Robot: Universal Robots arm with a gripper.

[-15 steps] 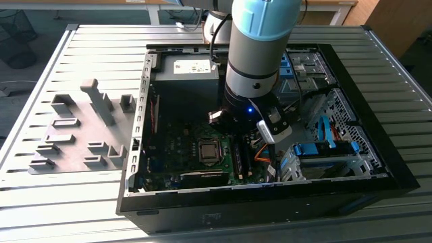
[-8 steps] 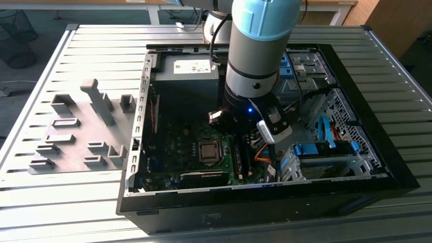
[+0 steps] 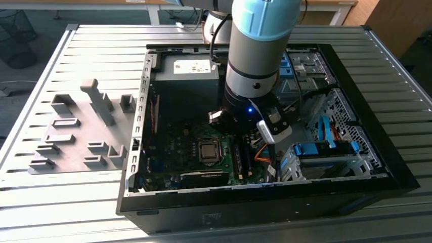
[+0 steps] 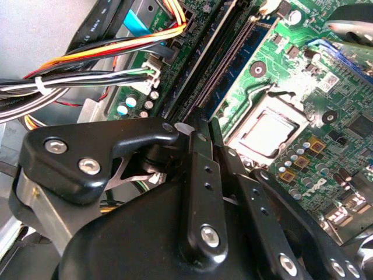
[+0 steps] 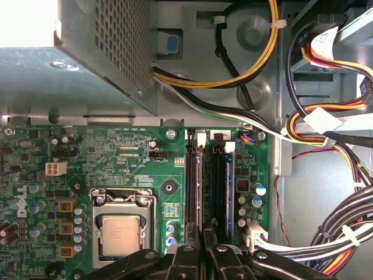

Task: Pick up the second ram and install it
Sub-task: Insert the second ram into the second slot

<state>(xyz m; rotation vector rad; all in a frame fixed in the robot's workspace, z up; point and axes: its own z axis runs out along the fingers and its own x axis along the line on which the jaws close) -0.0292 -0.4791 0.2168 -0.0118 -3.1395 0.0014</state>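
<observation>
Second ram (image 5: 201, 181) upright in motherboard slot inside computer case (image 3: 378, 167), gripper (image 5: 202, 248) clamped on it.

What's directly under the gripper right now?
Under the gripper lie the motherboard's memory slots, beside the processor socket. A thin board edge runs between the fingers in the second wrist view, probably the second ram. The fingers cover its seating.

This looks like a robotics lab or workshop: an open computer case (image 3: 270, 126) lies on a ribbed metal surface (image 3: 74, 197) beside a grey fixture tray (image 3: 81, 131), with desk legs (image 3: 154, 12) on the floor behind.
</observation>
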